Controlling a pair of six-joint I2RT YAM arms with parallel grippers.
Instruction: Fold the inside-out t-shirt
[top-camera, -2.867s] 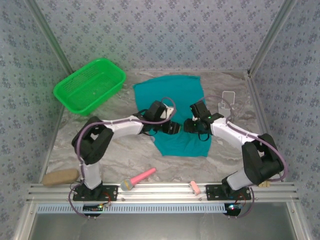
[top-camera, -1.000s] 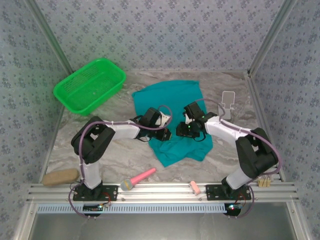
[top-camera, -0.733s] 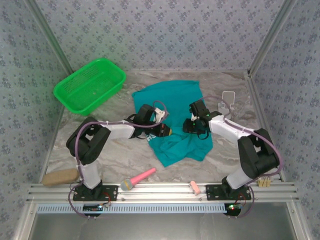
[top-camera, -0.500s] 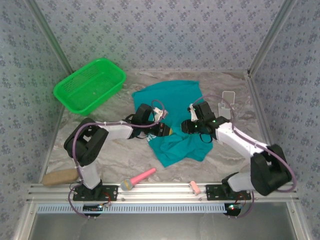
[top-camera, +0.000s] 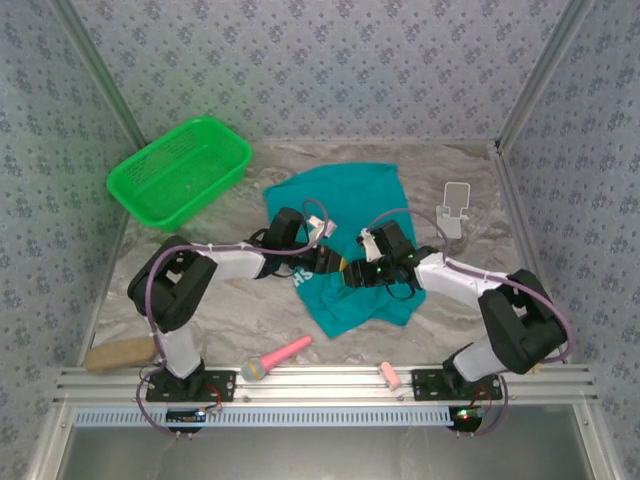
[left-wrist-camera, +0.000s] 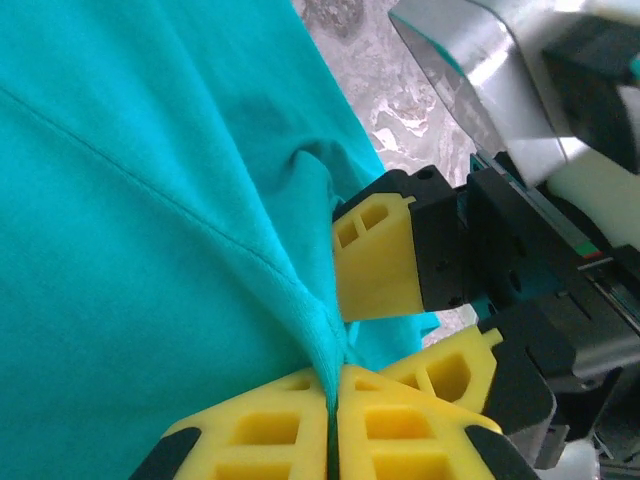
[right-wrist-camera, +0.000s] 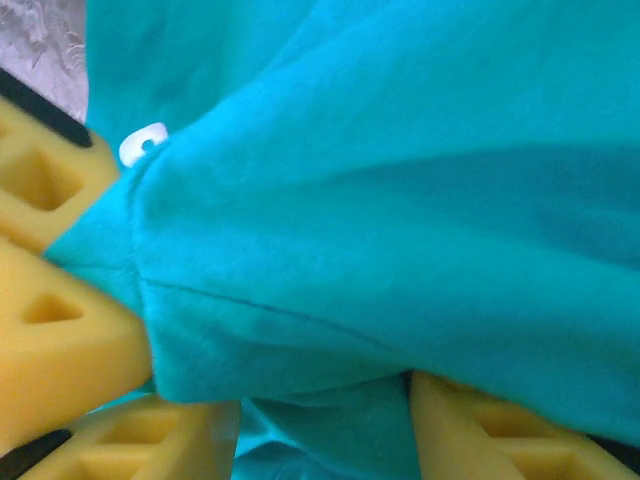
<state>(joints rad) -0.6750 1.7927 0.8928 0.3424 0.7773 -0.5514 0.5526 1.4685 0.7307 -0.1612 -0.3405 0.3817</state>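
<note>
Where both arms converge mid grey marbled table: teal soft-cloth short-sleeved t-shirt, rumpled, long axis far-to-near. Left gripper: yellow jaws pinched together on raised seam ridge. Right gripper: jaws apart, straddling same ridge just beside left's, facing in from right. Judgement: ridge lies between its jaws; closing there likely next

The inside-out t-shirt is teal, soft cloth with some white print. It lies rumpled to the right of the green basket, well apart from it. The end level with the basket is spread fairly flat. The nearer end narrows into a creased, uneven point. Across its middle the cloth is gathered into a raised ridge, stitched seams showing.
</note>
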